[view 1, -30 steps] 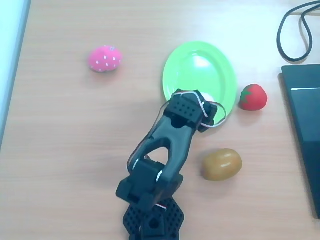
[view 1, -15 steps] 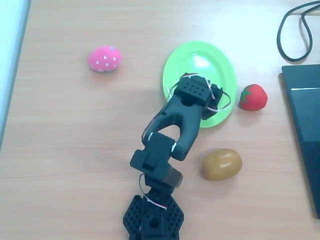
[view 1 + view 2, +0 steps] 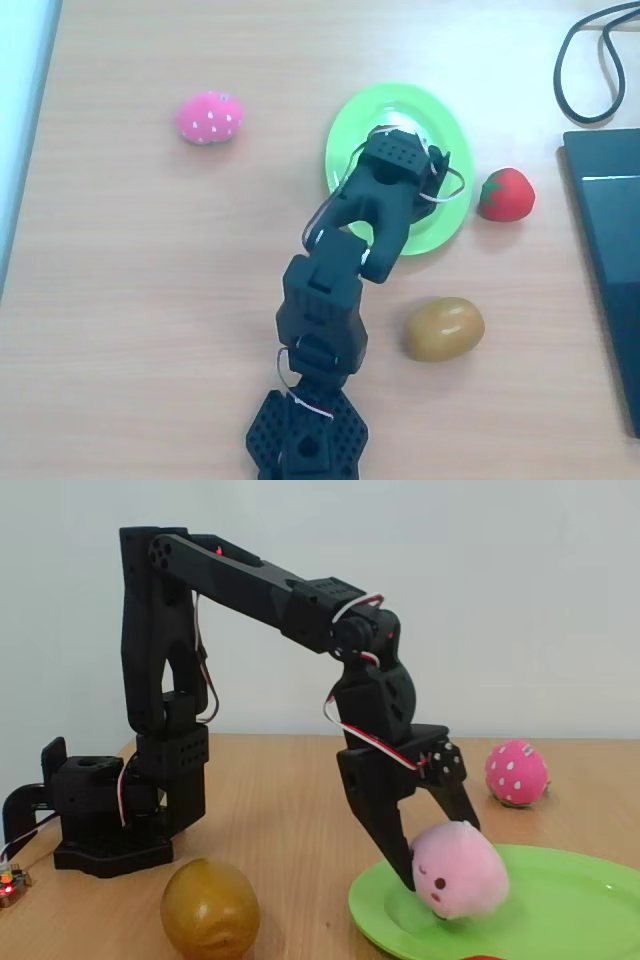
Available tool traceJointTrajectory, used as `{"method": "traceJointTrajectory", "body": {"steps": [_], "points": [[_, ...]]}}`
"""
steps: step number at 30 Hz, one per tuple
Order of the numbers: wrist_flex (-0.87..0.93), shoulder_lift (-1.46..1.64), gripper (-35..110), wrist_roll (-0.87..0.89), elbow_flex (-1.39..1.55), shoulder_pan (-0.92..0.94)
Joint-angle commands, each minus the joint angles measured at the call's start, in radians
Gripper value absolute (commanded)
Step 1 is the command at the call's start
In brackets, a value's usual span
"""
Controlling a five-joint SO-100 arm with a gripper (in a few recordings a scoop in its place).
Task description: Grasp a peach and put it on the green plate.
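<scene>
In the fixed view my gripper (image 3: 437, 862) is shut on the peach (image 3: 458, 870), a pale pink soft ball. One finger (image 3: 392, 842) presses its left side and the other reaches down behind it. The peach hangs low over the near part of the green plate (image 3: 570, 912), at or just above its surface. From overhead, the black arm reaches from the table's front edge over the green plate (image 3: 350, 135), and its wrist (image 3: 398, 160) covers the plate's middle. The peach is hidden under the wrist there.
A hot-pink dotted strawberry (image 3: 210, 117) lies left of the plate. To its right is a red strawberry (image 3: 505, 194), and a brown oval fruit (image 3: 444, 329) sits below it. A black flat device (image 3: 605, 260) and a cable (image 3: 585, 60) occupy the right edge. The arm's base (image 3: 305, 440) stands at the front.
The arm has stretched forward, so the wrist moved from the plate's near rim to over its middle. The other fruits have not moved.
</scene>
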Motion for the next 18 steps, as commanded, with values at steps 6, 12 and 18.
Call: {"method": "traceJointTrajectory", "body": {"steps": [6,12,18], "points": [[-0.002,-0.067,27,-0.011,-0.087,0.006],[-0.002,-0.097,32,-0.011,-0.097,0.005],[-0.002,-0.091,34,-0.011,-0.084,0.005]]}}
